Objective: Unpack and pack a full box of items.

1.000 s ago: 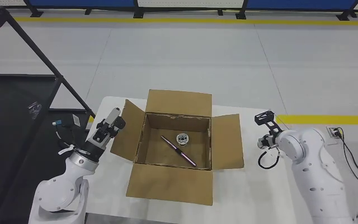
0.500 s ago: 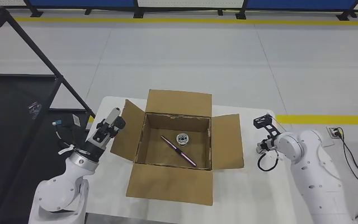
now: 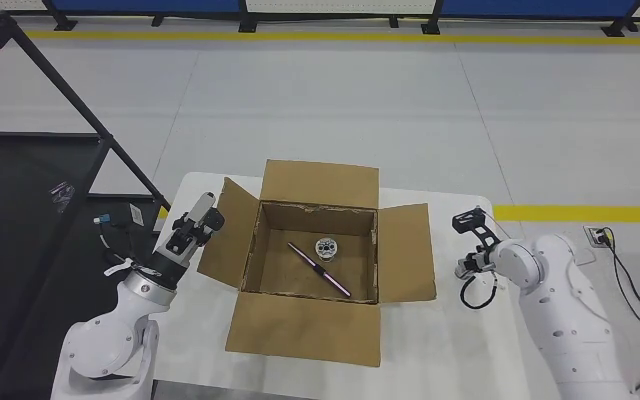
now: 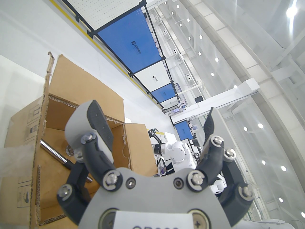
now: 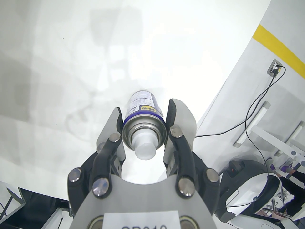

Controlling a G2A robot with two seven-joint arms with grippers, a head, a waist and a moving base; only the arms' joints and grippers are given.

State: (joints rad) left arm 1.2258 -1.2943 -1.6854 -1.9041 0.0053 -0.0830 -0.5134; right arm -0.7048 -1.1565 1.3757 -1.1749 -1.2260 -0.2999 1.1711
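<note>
Right tool (image 5: pixel 145 107) was shifted slightly toward the box (image 3: pixel 305 335).
Spray can (image 5: pixel 143 126) is being released; left tool (image 4: pixel 152 107) is held wide.

Lab w/ partition panels (image 4: pixel 128 46), floor tape (image 3: pixel 300 36)

Round item (image 3: pixel 326 246) in box (image 3: pixel 320 180) too small to identify. Rod (image 4: pixel 51 152) partly hidden behind left pincer (image 4: pixel 152 110). Base of can (image 5: pixel 143 110) faces away; contact with worktop (image 5: pixel 71 48) unclear.
</note>
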